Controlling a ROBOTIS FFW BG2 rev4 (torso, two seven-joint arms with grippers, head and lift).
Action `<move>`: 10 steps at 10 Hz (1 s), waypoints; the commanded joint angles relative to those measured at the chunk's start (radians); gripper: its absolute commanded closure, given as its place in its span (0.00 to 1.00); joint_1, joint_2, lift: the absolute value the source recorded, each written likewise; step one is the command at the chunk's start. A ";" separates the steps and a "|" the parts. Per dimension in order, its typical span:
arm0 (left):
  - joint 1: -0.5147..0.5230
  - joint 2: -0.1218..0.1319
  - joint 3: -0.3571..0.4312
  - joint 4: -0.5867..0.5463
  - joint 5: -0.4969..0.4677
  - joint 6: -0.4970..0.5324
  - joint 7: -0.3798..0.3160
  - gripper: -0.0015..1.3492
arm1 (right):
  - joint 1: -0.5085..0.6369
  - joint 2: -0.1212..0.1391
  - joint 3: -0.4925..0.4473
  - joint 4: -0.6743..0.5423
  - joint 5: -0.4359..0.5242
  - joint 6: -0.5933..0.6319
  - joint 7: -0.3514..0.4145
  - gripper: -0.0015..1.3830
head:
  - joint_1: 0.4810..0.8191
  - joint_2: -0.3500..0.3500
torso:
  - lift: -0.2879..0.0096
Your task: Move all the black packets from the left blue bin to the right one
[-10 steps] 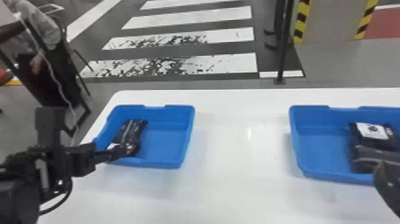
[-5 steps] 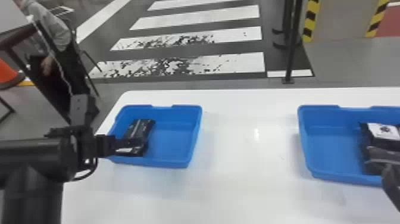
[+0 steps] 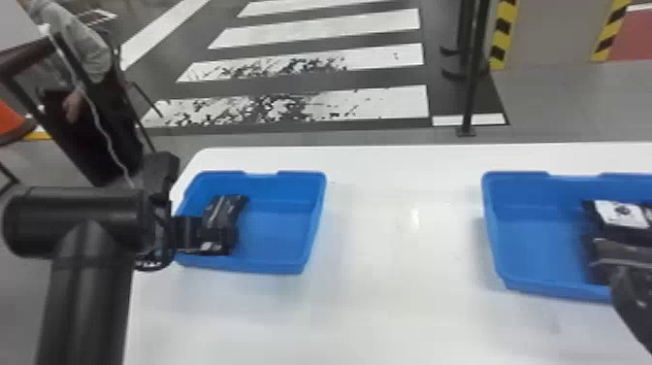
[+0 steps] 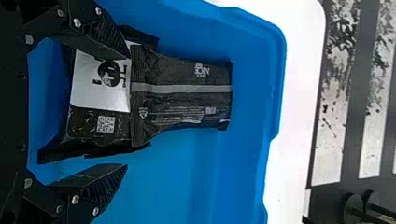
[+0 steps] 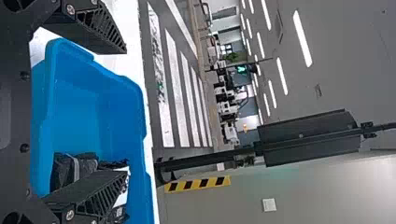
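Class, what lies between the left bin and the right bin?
Bare white table lies between the left bin and the right bin, in the head view.

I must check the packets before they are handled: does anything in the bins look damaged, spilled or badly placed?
I see no tear or spill in the left blue bin or right blue bin. Only slightly untidy: the black packets in the left one overlap, bunched toward one side.

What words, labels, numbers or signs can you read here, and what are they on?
No wording I can quote surely.
Black packaging, left blue bin: white label, lettering part-covered; square code; fine print too small.
Black packet, right blue bin: white label, too small to read.
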 commanded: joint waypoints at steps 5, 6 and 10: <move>-0.077 0.022 -0.066 0.137 -0.032 0.030 -0.045 0.61 | -0.005 0.001 0.000 0.015 -0.025 0.000 0.005 0.08 | 0.63 0.84 | 0.35; -0.077 0.022 -0.062 0.130 -0.042 0.030 -0.065 0.71 | -0.005 0.001 0.000 0.020 -0.029 0.000 0.006 0.08 | 0.63 0.84 | 0.35; 0.048 0.014 0.006 -0.138 0.019 0.030 -0.084 0.85 | -0.008 0.001 0.002 0.020 -0.037 0.000 0.009 0.08 | 0.63 0.83 | 0.35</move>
